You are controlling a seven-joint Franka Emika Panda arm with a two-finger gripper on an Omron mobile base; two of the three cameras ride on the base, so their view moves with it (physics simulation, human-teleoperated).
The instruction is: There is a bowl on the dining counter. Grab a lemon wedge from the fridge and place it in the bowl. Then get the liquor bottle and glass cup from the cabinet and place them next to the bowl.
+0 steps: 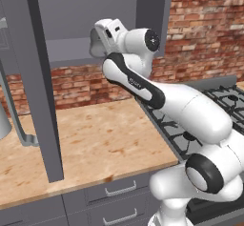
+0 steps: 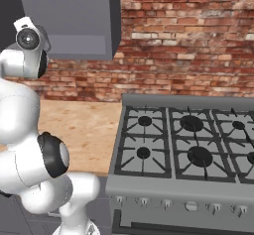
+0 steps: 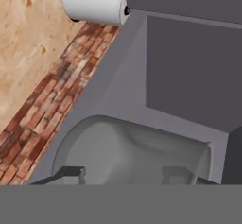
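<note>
White arm raised to the grey wall cabinet (image 1: 86,15) above the wooden counter (image 1: 95,139), gripper (image 3: 124,173) inside, jaws set wide around a clear glass cup (image 3: 127,147), dark fingertips (image 3: 71,173) at either side, grip uncertain, white cylinder (image 3: 94,3) far left, gas stove (image 2: 188,145) right.

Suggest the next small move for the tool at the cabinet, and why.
Probably close the tool gently on the glass cup and confirm the grip before pulling back. In the hand view the cup sits right at the spread fingertips, against the grey cabinet, but I can't tell whether they touch it.
</note>
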